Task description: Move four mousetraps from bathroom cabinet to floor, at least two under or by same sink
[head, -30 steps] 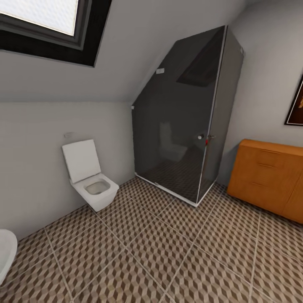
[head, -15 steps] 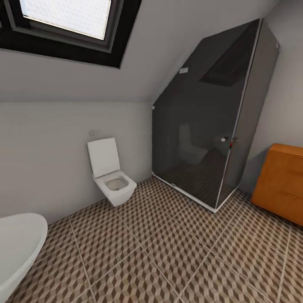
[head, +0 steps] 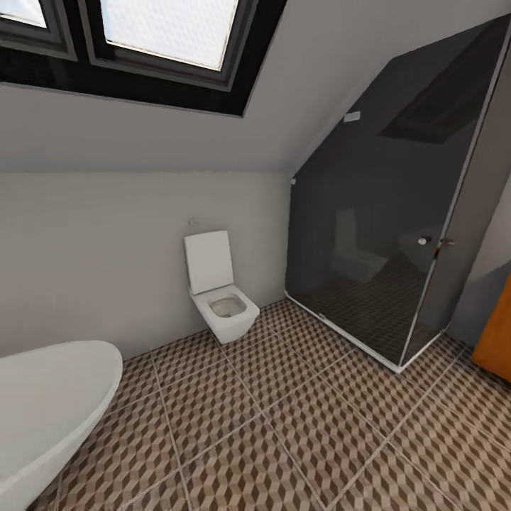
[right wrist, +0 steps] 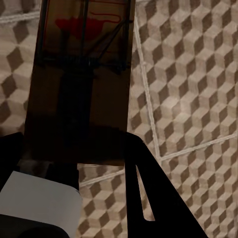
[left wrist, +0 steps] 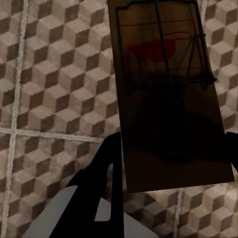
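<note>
In the left wrist view, a flat dark-brown mousetrap with a red mark and wire spring sits between the black fingers of my left gripper, which is shut on it above the cube-patterned bathroom floor. The right wrist view has a second mousetrap clamped in my right gripper, one black finger beside it, tiles below. The head view takes in the bathroom floor. The sink is out of view. A sliver of the orange cabinet shows at the right edge.
A white square toilet hangs on the far wall. A white oval bathtub fills the lower left. A dark glass shower enclosure stands at the right under the sloped ceiling, with a black-framed window above.
The head camera has swung left: toilet and shower slid right in the picture, the bathtub came further in, and the orange cabinet has nearly left at the right edge.
</note>
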Controlling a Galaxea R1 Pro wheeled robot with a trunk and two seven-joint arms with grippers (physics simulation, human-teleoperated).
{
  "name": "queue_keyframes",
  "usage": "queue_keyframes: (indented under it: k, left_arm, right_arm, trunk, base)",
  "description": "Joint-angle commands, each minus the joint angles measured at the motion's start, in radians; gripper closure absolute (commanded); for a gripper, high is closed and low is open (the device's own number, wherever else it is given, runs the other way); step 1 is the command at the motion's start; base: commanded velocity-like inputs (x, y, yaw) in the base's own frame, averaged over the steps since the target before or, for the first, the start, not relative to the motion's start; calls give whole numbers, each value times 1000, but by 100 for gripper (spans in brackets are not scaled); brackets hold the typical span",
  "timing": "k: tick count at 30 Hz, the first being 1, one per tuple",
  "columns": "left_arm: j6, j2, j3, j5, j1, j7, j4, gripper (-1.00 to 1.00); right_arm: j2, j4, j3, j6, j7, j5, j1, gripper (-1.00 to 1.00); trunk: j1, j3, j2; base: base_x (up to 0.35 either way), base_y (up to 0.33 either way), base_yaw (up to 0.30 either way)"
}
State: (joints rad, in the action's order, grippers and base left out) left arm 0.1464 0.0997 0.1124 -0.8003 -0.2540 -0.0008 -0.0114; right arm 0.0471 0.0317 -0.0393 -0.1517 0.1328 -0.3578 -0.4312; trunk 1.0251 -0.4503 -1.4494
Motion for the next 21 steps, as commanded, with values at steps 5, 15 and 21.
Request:
queue_keyframes:
  k: [5,15,21]
  left_arm:
    - [2,0,8,-7,-1,1,1,100]
    - [2,0,9,-7,0,1,1,100]
    - [2,0,9,-7,-1,1,1,100]
  right_arm:
    - [0,2,-4,-2,4,-3,-1,100]
    - [0,2,-4,-2,4,-3,-1,100]
    - [0,2,-4,-2,4,-3,-1,100]
  trunk:
    - [0,-1,-1]
    - [0,-1,-1]
    - [0,-1,-1]
  base:
    - [0,0,300]
    - [0,0,300]
    - [0,0,300]
